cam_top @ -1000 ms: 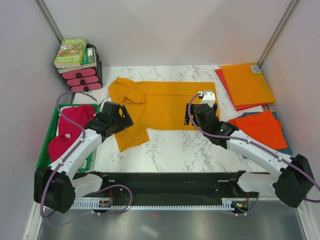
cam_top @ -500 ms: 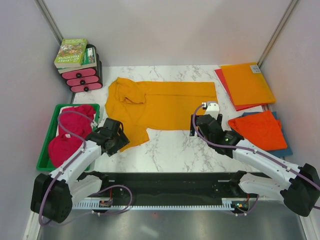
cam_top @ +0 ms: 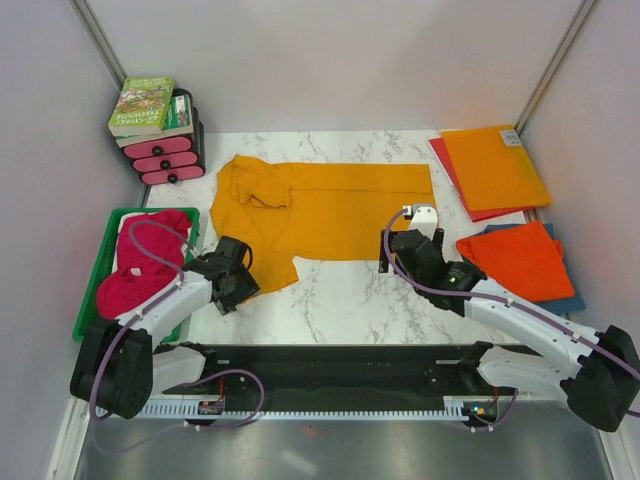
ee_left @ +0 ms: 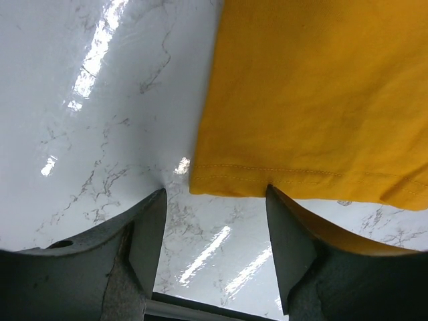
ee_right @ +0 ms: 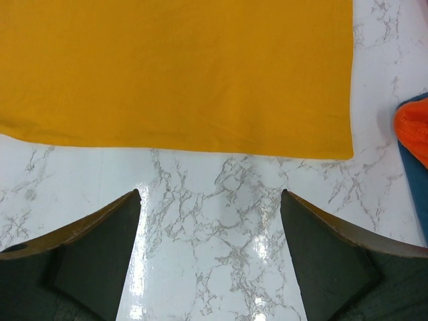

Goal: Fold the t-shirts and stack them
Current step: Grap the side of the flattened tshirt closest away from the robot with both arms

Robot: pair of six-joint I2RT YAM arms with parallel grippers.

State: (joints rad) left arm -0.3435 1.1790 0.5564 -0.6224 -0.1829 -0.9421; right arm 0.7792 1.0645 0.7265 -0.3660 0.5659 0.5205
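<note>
Sideways lies the golden-orange t-shirt [cam_top: 335, 205], hem rightward; left gripper [ee_left: 215, 194] partly open, right gripper [ee_right: 210, 195] wide.

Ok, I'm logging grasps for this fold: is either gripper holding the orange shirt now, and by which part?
Nothing is held. The left gripper is open at a sleeve end of the golden-orange t-shirt; the right gripper is open over the marble table.

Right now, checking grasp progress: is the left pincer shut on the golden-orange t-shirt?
No; the left pincer stands open, the golden-orange t-shirt lying flat with its sleeve end just ahead of it.
</note>
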